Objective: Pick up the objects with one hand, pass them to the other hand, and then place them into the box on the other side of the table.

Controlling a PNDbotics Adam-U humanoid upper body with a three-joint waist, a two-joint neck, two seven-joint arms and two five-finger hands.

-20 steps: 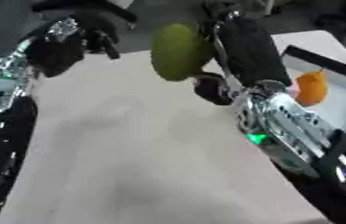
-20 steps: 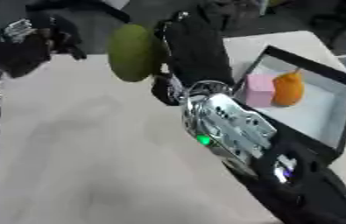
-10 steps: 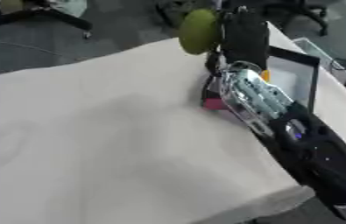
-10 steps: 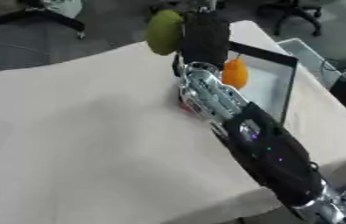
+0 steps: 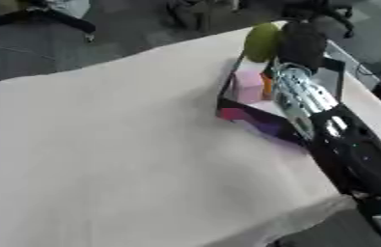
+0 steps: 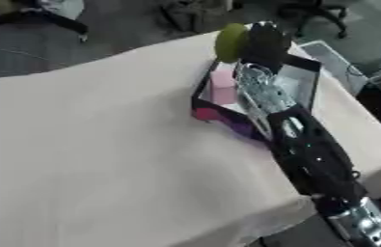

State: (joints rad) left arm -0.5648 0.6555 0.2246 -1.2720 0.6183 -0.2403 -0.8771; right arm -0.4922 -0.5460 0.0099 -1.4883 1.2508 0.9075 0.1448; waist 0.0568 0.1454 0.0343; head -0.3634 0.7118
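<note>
Our right hand (image 5: pixel 301 44) now reaches out over the far end of the box (image 6: pixel 305 82), its fingers curled around the green fruit (image 5: pixel 262 41), which hangs at the box's far left corner rather than above its middle. A second ago that same hand held the fruit up near our left hand over the open table; half a second ago it was already carrying it along the far edge. So we judge the pass between hands done and the carry nearly finished.

The head has swung right as well, so the whole table (image 5: pixel 101 144) sits differently in view, and our left hand no longer shows at all.

Inside the box we see a pink block (image 5: pixel 248 87) and, just beside it, a sliver of something orange (image 5: pixel 267 83), mostly hidden by our forearm. What seems left is to bring the fruit inward over the box, lower it and let go.
</note>
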